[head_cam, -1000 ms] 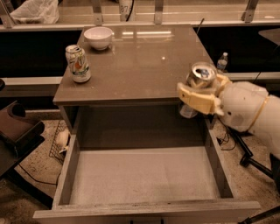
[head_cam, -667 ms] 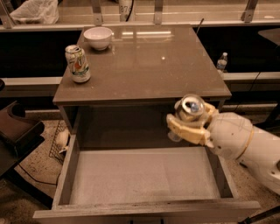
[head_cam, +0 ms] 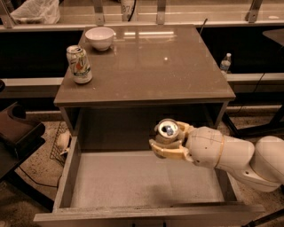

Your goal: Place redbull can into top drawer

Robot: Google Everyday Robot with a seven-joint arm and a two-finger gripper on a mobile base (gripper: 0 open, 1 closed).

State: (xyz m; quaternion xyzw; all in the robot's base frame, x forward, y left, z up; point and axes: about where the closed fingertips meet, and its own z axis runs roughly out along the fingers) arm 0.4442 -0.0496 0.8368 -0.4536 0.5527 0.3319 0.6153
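One gripper (head_cam: 171,140): smooth cream plastic, hanging just right of frame centre, toward 4 o'clock; its two curved fingers (head_cam: 165,153) are clamping the redbull can from both sides.
Redbull can (head_cam: 167,130): slim metal cylinder with a dark body, showing its shiny round silver top and pull tab to the camera; it is sitting in the gripper over the back right part of the open drawer, just in front of the cabinet's dark recess, with its lower end hiding behind the fingers.
Arm (head_cam: 233,155): rounded, glossy off-white shells with thin seams, reaching in from 4 o'clock of the frame.
Top drawer (head_cam: 66,177): wide, shallow, grey-brown wood with low sides and a pale, matt, flat bottom; it is standing pulled out toward 6 o'clock, and a soft shadow is falling on its bottom under the gripper.
Cabinet top (head_cam: 151,66): smooth, glossy grey-brown slab reflecting lights, lying at 12 o'clock from the gripper.
Pale can (head_cam: 79,64): wider can with green and red markings, standing upright near the slab's left edge, at 10 o'clock, well apart from the gripper.
Bowl (head_cam: 100,37): white, round and glossy, sitting just beyond the pale can, at 11 o'clock.
Bottle (head_cam: 225,63): small, clear plastic, standing past the cabinet's right side, at 2 o'clock.
Bag (head_cam: 35,11): crumpled translucent plastic, lying at the far 11 o'clock corner.
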